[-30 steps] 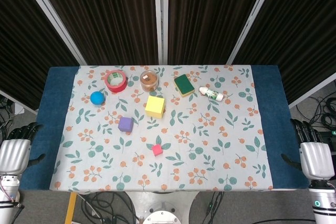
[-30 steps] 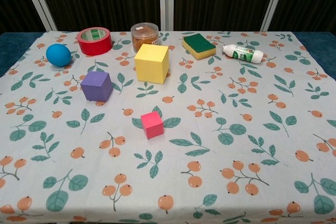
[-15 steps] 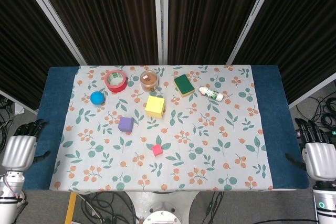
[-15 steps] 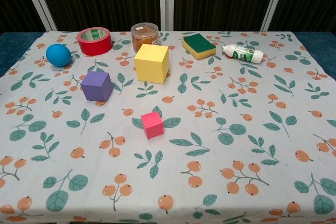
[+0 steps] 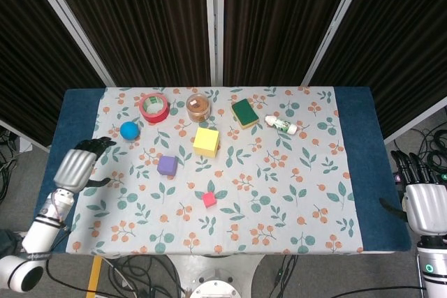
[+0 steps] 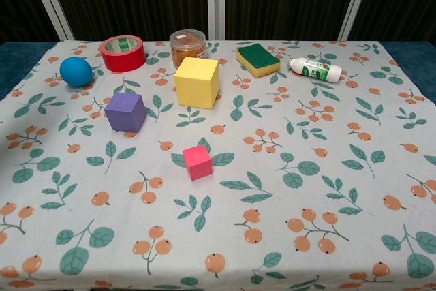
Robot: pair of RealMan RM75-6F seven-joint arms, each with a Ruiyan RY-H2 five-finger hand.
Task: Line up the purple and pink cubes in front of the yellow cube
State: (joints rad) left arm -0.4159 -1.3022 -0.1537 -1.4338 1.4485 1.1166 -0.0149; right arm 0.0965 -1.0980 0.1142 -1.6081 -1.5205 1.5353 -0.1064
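The yellow cube (image 5: 206, 142) (image 6: 197, 82) stands near the middle of the floral cloth. A purple cube (image 5: 166, 165) (image 6: 125, 112) sits to its front left. A small pink cube (image 5: 209, 199) (image 6: 197, 162) lies further forward, nearly straight in front of the yellow one. My left hand (image 5: 75, 167) hovers over the cloth's left edge, left of the purple cube, fingers apart and holding nothing. At the right edge of the table, well away from the cubes, my right hand (image 5: 424, 206) is open too. Neither hand shows in the chest view.
Along the back of the cloth stand a blue ball (image 5: 129, 130), a red tape roll (image 5: 154, 107), a clear jar (image 5: 198, 107), a green-and-yellow sponge (image 5: 245, 112) and a small white bottle (image 5: 282, 125). Blue table cover (image 5: 357, 137) shows at both sides.
My left hand has dropped slightly from beside the table and moved inward over the cloth's left edge. The right hand has barely shifted. The cubes have not moved.
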